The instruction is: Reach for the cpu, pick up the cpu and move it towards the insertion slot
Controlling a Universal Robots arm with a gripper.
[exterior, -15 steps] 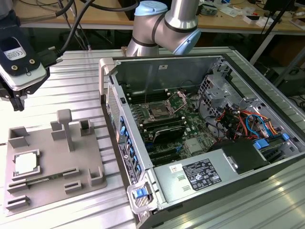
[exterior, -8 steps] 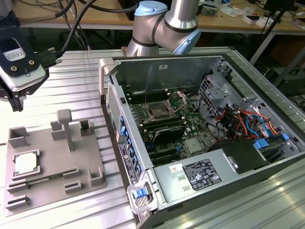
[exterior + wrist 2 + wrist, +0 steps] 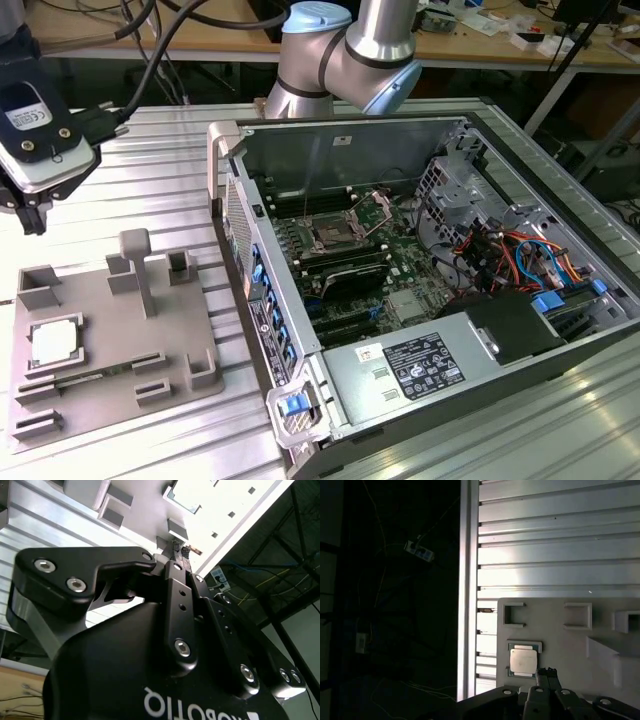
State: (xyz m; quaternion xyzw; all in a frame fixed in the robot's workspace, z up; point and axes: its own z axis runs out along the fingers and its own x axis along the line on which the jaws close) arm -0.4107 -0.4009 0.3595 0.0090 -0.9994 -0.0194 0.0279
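Silvery cpu (image 3: 522,660) flat in recess of gray plate (image 3: 560,645), near but apart from closed, empty fingers (image 3: 541,680).

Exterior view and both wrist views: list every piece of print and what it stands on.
black label inside the computer case: white print, too small to read.
white sticker beside it: too small to read.
small label on the dark gripper housing at the exterior view's left: blurred.
gripper body, second wrist view: white lettering, upside down, cut off by the edge.
cpu top, first wrist view: no legible print.
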